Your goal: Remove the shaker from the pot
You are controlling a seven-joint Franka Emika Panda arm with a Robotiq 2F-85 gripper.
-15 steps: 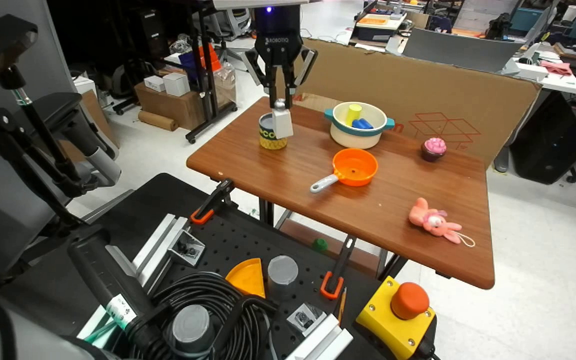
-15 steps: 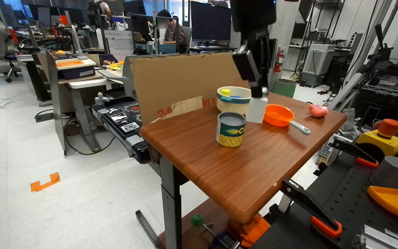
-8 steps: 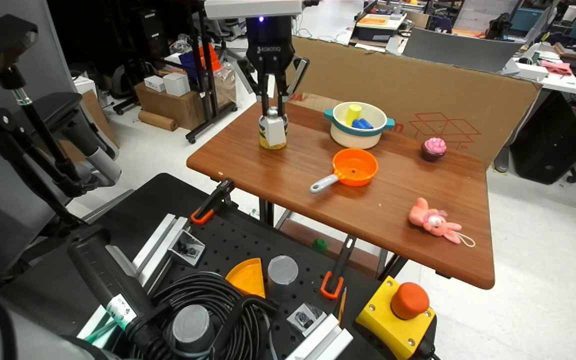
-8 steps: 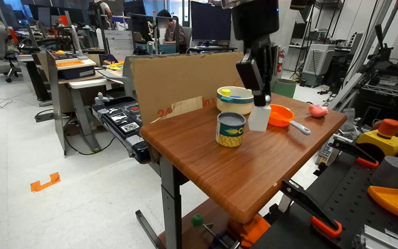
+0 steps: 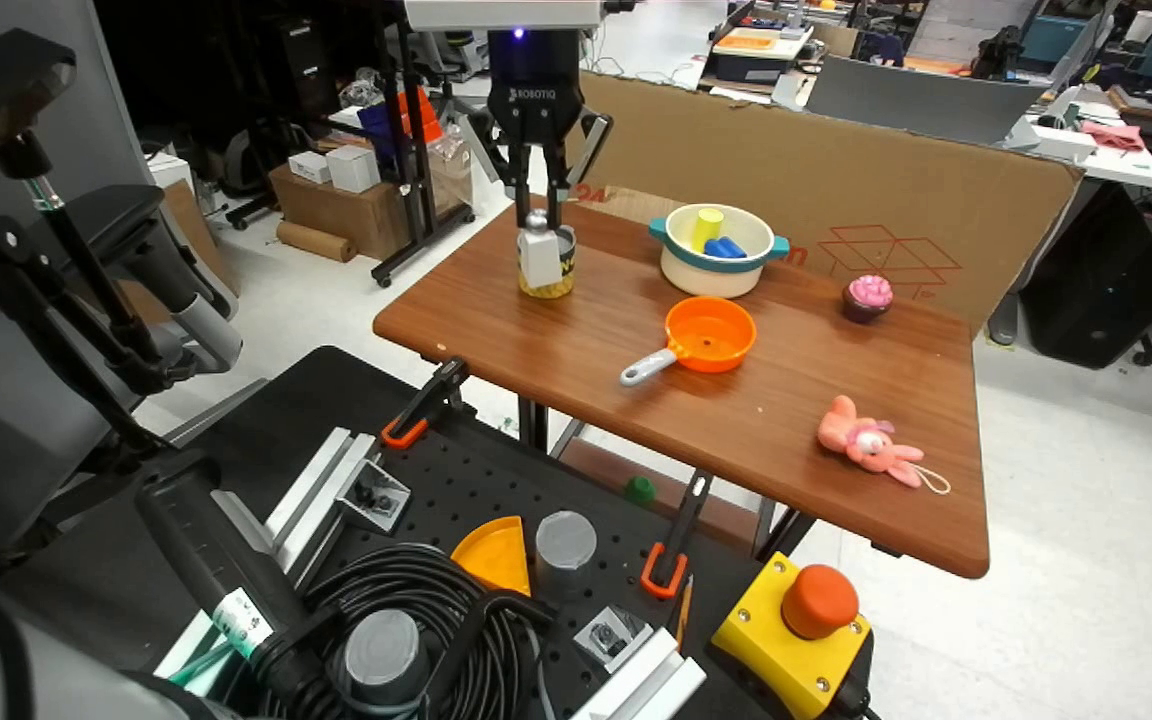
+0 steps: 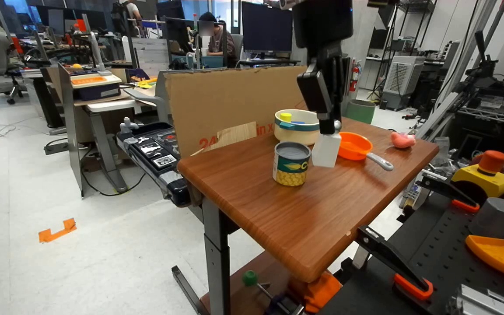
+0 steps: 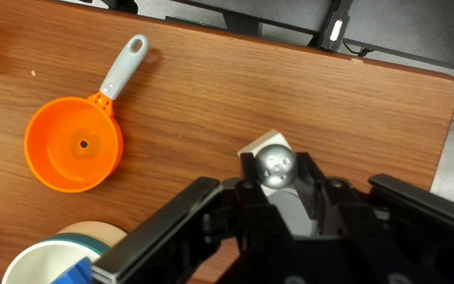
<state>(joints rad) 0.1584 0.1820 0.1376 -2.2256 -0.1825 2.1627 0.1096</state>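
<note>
- One brown, wood-grained worktop (image 5: 786,390) fills the centre of an exterior view, a cardboard panel (image 5: 796,180) standing behind it.
- Above and left of centre there, the gripper (image 5: 538,220), jaws nearly together, pinches the white shaker (image 5: 540,258) by its silver top.
- Left in the wrist view, the orange pot (image 7: 63,146) sits well apart from the shaker.
- Pale floor (image 6: 81,267) lies lower left in an exterior view, a person (image 6: 224,43) near the top.
</note>
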